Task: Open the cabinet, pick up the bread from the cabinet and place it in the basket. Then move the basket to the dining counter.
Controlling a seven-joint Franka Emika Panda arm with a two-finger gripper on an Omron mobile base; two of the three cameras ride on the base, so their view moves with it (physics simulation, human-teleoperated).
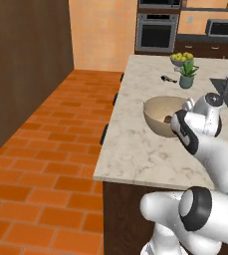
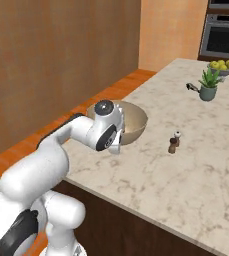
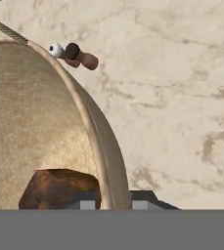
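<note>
Pinching basket [image 3: 45,127] rim, claw [image 3: 112,201] clamped astride wall; bread [image 3: 57,188] inside, just beside

Mid-frame, the basket [image 2: 133,122] sits near the left edge of the dining counter [image 2: 196,165], the white arm's wrist [image 2: 106,131] overlapping its left side. Small shakers [image 2: 174,142] stand right of it.
</note>
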